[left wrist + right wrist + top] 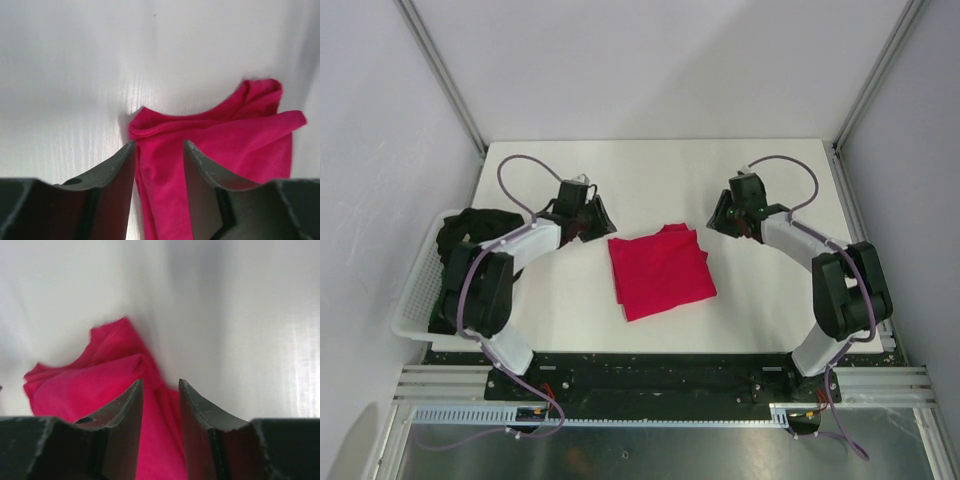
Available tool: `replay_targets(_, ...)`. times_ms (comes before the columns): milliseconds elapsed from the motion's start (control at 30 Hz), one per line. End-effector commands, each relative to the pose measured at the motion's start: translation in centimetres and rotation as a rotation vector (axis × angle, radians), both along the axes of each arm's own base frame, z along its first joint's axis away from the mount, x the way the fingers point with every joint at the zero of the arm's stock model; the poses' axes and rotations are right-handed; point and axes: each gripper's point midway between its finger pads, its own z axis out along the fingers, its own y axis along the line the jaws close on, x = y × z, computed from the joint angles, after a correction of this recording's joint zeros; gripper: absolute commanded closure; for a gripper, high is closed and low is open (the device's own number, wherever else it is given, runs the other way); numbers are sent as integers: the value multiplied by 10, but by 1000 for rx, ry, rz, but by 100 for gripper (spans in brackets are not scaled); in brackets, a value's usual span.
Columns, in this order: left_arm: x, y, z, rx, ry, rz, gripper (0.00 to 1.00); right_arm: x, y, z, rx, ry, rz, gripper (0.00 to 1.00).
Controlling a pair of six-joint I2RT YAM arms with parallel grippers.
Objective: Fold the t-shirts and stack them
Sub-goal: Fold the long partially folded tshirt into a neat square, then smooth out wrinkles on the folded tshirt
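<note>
A crimson-red t-shirt lies folded into a rough square in the middle of the white table. My left gripper hovers at its far-left corner. In the left wrist view the left gripper is open, and the red t-shirt shows below and between the fingers, ungripped. My right gripper hangs just off the shirt's far-right corner. The right wrist view shows the right gripper open too, over the edge of the red t-shirt. A black t-shirt lies bunched in the basket at the left.
A white lattice basket hangs off the table's left edge, partly behind the left arm. Grey walls and metal posts close in the back and sides. Bare white table surrounds the red shirt.
</note>
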Motion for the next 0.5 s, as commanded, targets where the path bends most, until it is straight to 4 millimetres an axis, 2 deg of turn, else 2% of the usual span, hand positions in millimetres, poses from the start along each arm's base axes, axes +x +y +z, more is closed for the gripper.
replay_targets(0,7,1,64,-27,-148,-12,53,-12,46,37,11,-85,147,65)
replay_targets(67,-4,2,72,-37,-161,-12,58,-19,62,32,18,-77,191,70)
replay_targets(133,-18,0,73,-50,-159,-23,69,-23,73,22,20,-61,218,76)
replay_targets(233,-40,-7,62,-63,-123,-48,88,-22,86,9,48,-43,244,80)
replay_targets(300,-50,-12,51,-70,-90,-61,96,-16,92,6,67,-43,255,80)
replay_targets(467,-53,-23,28,-57,-24,-84,100,9,101,-4,63,-40,258,79)
